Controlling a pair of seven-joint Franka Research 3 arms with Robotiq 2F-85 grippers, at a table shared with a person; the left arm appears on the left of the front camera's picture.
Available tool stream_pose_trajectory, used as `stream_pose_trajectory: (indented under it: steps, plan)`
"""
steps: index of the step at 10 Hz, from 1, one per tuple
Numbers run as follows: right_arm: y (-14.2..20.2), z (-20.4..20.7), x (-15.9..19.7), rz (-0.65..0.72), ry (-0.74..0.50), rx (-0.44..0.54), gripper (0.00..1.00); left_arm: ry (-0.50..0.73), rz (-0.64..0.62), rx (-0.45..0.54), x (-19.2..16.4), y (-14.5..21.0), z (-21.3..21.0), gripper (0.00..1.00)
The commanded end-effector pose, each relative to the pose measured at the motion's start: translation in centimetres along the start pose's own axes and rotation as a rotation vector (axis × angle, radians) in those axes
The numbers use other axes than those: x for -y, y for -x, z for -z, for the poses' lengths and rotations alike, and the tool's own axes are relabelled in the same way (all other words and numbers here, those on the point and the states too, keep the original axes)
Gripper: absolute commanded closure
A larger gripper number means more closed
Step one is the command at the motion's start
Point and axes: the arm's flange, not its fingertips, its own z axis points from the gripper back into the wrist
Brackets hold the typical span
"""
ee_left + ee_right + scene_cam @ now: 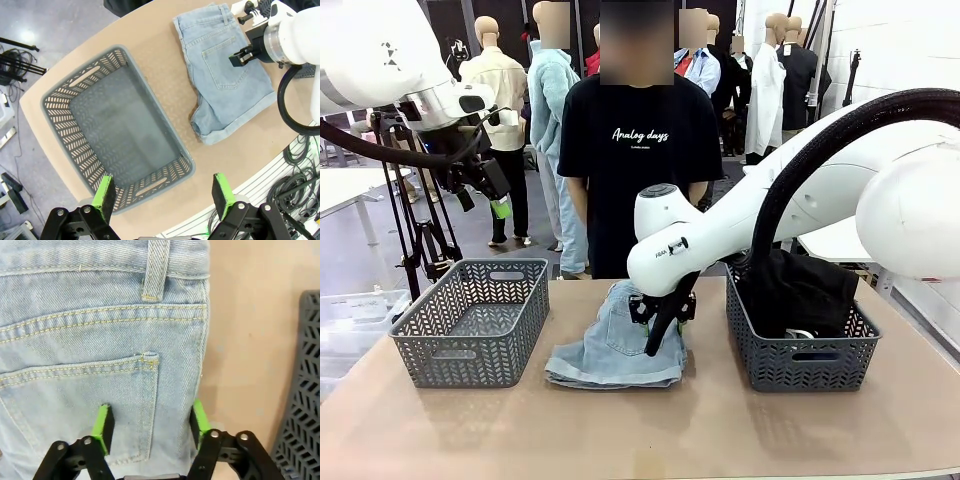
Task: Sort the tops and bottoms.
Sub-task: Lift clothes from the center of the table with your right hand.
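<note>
Two grey plastic baskets with a leaf-pattern cut in the walls stand on the brown worktop (620,430), and one pair of pale light-blue denim shorts (610,355) with a back pocket and rolled hems lies flat between them. Going from the left: the left basket (470,320) has nothing in it that I can see, and the left tool (162,195) hangs high above it with its green pads wide apart and nothing between them. In the middle, the right tool (660,315) is pressed down on the shorts, near the edge by the waistband. Its two green pads (103,427) stand apart, one on the pocket and one at the side seam, so I think it is about to pinch the cloth but has not squeezed it yet. To do this well, I think it should push down a little, close slowly, and catch both layers of denim, so the shorts lift as one piece and do not slip out. Then I think it should lift high enough to clear a basket wall. On the right, the right basket (800,355) holds one black soft garment (800,290), bunched up and poking over the rim. One person in a black T-shirt (640,170) stands behind the worktop.
</note>
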Motion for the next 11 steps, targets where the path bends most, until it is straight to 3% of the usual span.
stream_pose_trajectory:
  steps: [1,2,3,9,11]
  plan:
    - [-0.2,-0.1,0.0,-0.015,0.005,-0.021,0.79,-0.003,-0.002,0.01,-0.1,0.0,-0.2,0.0]
    - [-0.3,0.2,0.0,-0.015,0.007,-0.03,0.97,-0.003,-0.002,0.01,-0.1,0.0,-0.2,0.0]
    - [-0.4,0.8,0.1,-0.013,0.012,-0.047,1.0,-0.003,-0.002,0.01,-0.1,0.0,-0.2,0.0]
    - [-0.3,1.4,0.8,-0.004,0.001,-0.082,1.0,-0.003,-0.002,0.01,-0.1,0.0,-0.2,0.0]
    - [-0.6,-1.6,1.3,-0.008,-0.08,-0.059,1.0,-0.003,-0.002,0.01,-0.1,0.0,-0.2,0.0]
